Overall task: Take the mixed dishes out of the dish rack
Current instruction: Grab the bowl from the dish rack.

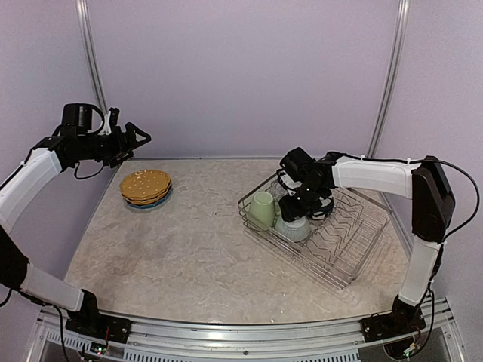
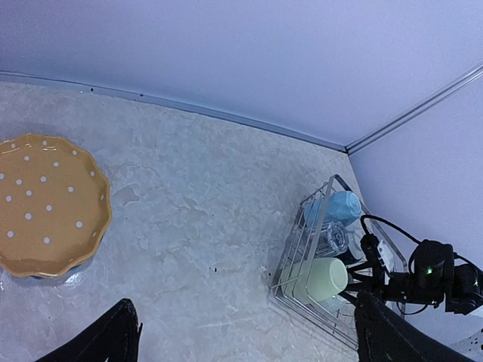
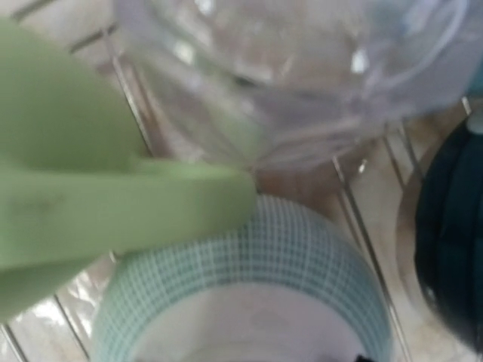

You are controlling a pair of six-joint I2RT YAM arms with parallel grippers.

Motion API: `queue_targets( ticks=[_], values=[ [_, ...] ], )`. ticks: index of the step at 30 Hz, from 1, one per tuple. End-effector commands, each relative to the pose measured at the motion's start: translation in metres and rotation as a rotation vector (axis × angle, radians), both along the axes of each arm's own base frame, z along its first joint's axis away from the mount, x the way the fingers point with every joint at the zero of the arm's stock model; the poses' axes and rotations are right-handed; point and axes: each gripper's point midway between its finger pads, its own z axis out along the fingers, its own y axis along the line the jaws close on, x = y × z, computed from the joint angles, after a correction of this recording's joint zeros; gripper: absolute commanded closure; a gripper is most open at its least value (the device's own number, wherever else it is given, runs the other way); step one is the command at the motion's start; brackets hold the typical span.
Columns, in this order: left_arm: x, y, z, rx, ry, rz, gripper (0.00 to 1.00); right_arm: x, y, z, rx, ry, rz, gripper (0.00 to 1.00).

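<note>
Dish rack (image 1: 349, 240) stands on the bench (image 1: 204, 256), its near-left end crowded with a pale green mug (image 1: 263, 209) standing on end and a teal bowl (image 1: 296, 228) turned upside down beside it. Just behind the mug, inside the rack, lie a clear glass (image 3: 287, 75) and a light blue mug (image 2: 337, 207), with a dark-blue bowl (image 3: 453, 226) at the teal bowl's far side. The right gripper (image 1: 300, 211) is lowered into the rack over these dishes, close above the teal bowl and glass; it is partly open. Well left of the rack, yellow plates (image 1: 146, 185) sit stacked on a blue speckled plate (image 1: 149, 205). The left gripper (image 1: 130, 128) hangs farther left of the rack, above the bench, fingers (image 2: 113, 335) spread wide and holding nothing.
</note>
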Motion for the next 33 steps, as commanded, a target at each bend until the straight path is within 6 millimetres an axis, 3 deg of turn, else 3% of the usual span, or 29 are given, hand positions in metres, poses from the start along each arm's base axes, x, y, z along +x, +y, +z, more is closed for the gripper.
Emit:
queue_targets(
  ticks=[1, 4, 10, 17, 20, 25, 29, 33],
  values=[
    [0.002, -0.003, -0.007, -0.005, 0.013, -0.01, 0.05, -0.007, -0.007, -0.016, -0.014, 0.041, -0.011, 0.44],
    [0.003, -0.003, -0.009, -0.004, 0.019, -0.008, 0.05, -0.008, -0.007, -0.013, -0.003, 0.035, -0.013, 0.51],
    [0.004, -0.003, -0.012, -0.003, 0.027, -0.008, 0.05, -0.008, -0.008, -0.003, 0.015, 0.009, -0.022, 0.53],
    [0.005, -0.003, -0.016, -0.001, 0.038, -0.007, 0.05, -0.017, -0.01, -0.007, 0.007, 0.031, -0.015, 0.34],
    [0.005, -0.003, -0.016, 0.0, 0.038, -0.005, 0.05, -0.022, -0.01, -0.01, 0.003, 0.037, -0.012, 0.33],
    [0.005, -0.003, -0.017, 0.003, 0.041, -0.005, 0.05, -0.027, -0.013, -0.009, -0.006, 0.042, -0.023, 0.44],
    [0.006, -0.003, -0.018, 0.005, 0.041, -0.002, 0.05, -0.033, -0.015, -0.01, -0.021, 0.04, -0.023, 0.36],
    [0.006, -0.003, -0.019, 0.006, 0.044, -0.002, 0.05, -0.037, -0.018, -0.011, -0.038, 0.038, -0.029, 0.36]
  ],
)
